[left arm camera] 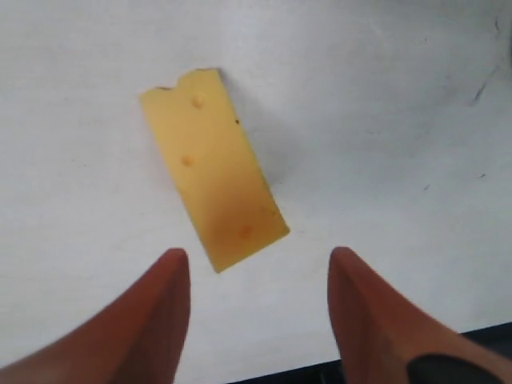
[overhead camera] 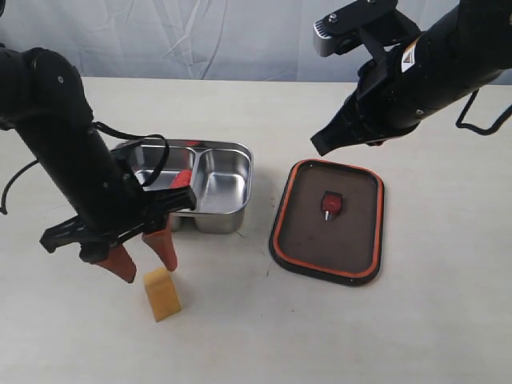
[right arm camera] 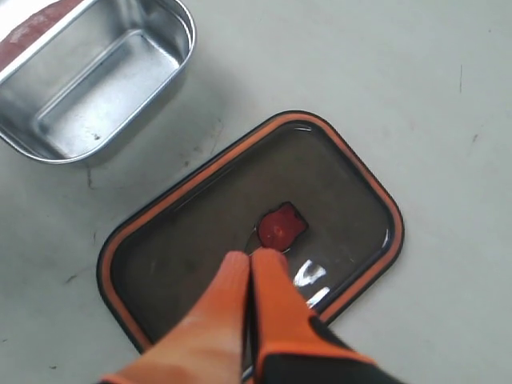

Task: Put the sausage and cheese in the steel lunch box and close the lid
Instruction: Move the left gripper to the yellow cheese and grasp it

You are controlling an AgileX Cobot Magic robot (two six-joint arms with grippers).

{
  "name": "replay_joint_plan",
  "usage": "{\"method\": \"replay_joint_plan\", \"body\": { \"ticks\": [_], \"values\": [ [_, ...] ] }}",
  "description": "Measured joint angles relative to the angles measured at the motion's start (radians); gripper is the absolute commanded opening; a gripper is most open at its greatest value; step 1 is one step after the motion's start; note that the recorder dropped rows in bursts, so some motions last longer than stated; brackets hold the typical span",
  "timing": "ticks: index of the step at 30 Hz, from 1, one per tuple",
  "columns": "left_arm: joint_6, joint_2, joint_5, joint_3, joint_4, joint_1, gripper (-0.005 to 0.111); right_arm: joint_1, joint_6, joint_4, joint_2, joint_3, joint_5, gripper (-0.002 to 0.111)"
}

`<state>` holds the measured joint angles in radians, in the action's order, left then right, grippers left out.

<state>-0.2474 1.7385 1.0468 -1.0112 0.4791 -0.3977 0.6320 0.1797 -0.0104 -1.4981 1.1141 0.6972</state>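
Hovering left gripper [overhead camera: 150,270] over the cheese [overhead camera: 162,294], jaws wide open, empty. Cheese stands on the table [overhead camera: 448,320] toward the front-left corner, outside the steel lunch box [overhead camera: 232,220]. Sausage [overhead camera: 182,178] looks to be in its left compartment, though my arm [overhead camera: 80,160] hides most of it. Right gripper [right arm camera: 252,260] pinched closed, empty, above the lid [overhead camera: 352,232], which lies mid-table beside the box. Left to do: cheese in, lid on.

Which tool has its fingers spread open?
The left tool, its fingers apart near the cheese. The right tool, pointing at the lid, has its fingers pressed together.
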Motion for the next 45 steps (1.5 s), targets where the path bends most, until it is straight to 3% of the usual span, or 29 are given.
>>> {"method": "replay_joint_plan", "body": {
  "ticks": [12,17,26,37,45],
  "values": [
    [-0.075,0.007,-0.040,0.035,0.028,-0.002,0.050,0.000,0.000,-0.022,0.017,0.000,0.019,0.002],
    [-0.103,0.007,-0.100,0.035,0.019,-0.046,0.050,0.000,0.000,-0.048,0.017,0.000,0.023,0.002],
    [-0.243,0.007,-0.054,0.035,-0.135,-0.048,0.050,0.000,0.000,-0.073,0.018,-0.057,0.019,0.002],
    [-0.261,0.007,-0.106,0.035,-0.065,-0.048,0.050,0.000,0.000,-0.075,0.019,-0.059,0.014,0.002],
    [-0.266,0.016,-0.130,0.035,-0.076,-0.085,0.050,0.000,0.000,-0.077,0.019,-0.059,0.014,0.002]
  ]
}}
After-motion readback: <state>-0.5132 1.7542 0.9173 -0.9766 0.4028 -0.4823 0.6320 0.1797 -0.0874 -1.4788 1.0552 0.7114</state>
